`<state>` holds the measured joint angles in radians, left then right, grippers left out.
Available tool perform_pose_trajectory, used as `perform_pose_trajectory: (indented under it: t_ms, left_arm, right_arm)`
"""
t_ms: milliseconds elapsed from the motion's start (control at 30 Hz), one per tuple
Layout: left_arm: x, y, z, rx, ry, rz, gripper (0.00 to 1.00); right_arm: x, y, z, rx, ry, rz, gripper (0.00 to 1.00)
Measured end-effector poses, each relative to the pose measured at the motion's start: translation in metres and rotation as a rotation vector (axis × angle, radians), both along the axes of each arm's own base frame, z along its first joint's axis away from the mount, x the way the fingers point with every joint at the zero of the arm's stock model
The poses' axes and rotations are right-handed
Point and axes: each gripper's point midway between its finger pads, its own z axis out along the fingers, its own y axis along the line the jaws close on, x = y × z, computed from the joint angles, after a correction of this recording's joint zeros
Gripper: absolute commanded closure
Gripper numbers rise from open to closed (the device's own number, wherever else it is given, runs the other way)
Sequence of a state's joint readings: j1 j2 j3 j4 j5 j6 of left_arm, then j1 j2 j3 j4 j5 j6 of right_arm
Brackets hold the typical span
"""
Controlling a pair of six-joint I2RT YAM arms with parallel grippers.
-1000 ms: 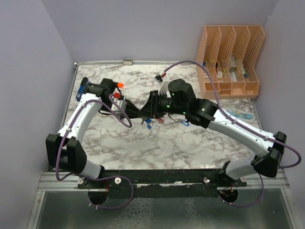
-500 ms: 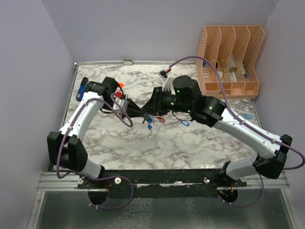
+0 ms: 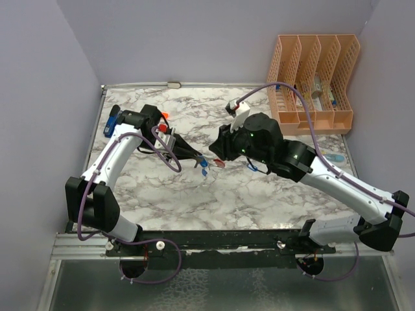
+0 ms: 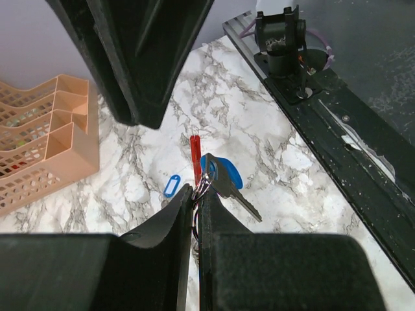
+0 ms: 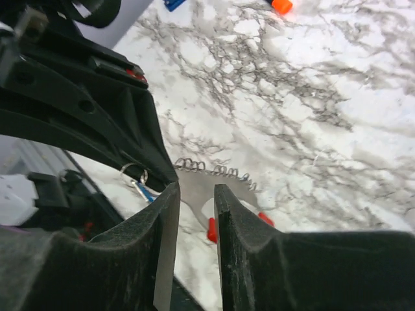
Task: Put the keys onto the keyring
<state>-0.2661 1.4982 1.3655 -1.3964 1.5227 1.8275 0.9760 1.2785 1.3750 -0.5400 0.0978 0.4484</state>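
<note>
Left wrist view shows the left gripper [image 4: 196,191] with its jaws pressed together on the keyring [image 4: 194,155], a thin silver wire ring. A red strip, some thin wire and a key show above the tips here. The tiny key with a bright blue plastic head and short silver blade, the hanging key [image 4: 220,173], dangles right at that pinch. It looks to be on the wire ring, though I cannot tell whether it is fully threaded onto it.

The keyring is held above the marbled tabletop [image 3: 194,207], well apart from the peach slotted file organiser [image 3: 314,71] and on the side of it toward the arm bases.

The right gripper [image 5: 196,188] faces the left one, between it and the organiser. Its jaws stand a little apart, with a grey band and a small coil spring showing in and beyond the gap. Whether the pads touch the band I cannot tell.

By my reading the task is partly done, with one key at the ring. A blue-framed oval tag lies on the tabletop nearer the organiser, by the right arm. No other keys are visible.
</note>
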Motion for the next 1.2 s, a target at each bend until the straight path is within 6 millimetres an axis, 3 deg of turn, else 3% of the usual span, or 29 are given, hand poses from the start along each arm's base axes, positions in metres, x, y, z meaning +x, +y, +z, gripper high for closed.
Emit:
perform_pose_trajectory:
  t_ms: [333,433,700,833,1200]
  left_arm:
    - [-0.002,-0.001,0.000,0.004,0.015,-0.004,1.00]
    - [-0.003,-0.002,0.000,0.005,0.018,-0.011,1.00]
    - [-0.007,-0.005,0.000,0.006,0.020,-0.023,1.00]
    - [-0.008,-0.006,0.000,0.007,0.022,-0.027,1.00]
    - [-0.009,-0.006,0.000,0.011,0.038,-0.029,1.00]
  right_arm:
    - [0.007,-0.007,-0.038,-0.201,-0.213,0.139,0.69]
    - [0.008,-0.009,-0.031,-0.189,-0.271,0.149,0.72]
    - [0.005,-0.005,0.014,-0.077,-0.451,0.185,0.74]
    - [0.004,0.004,0.017,-0.071,-0.496,0.231,0.74]
    - [0.002,0.006,-0.022,-0.172,-0.524,0.317,0.72]
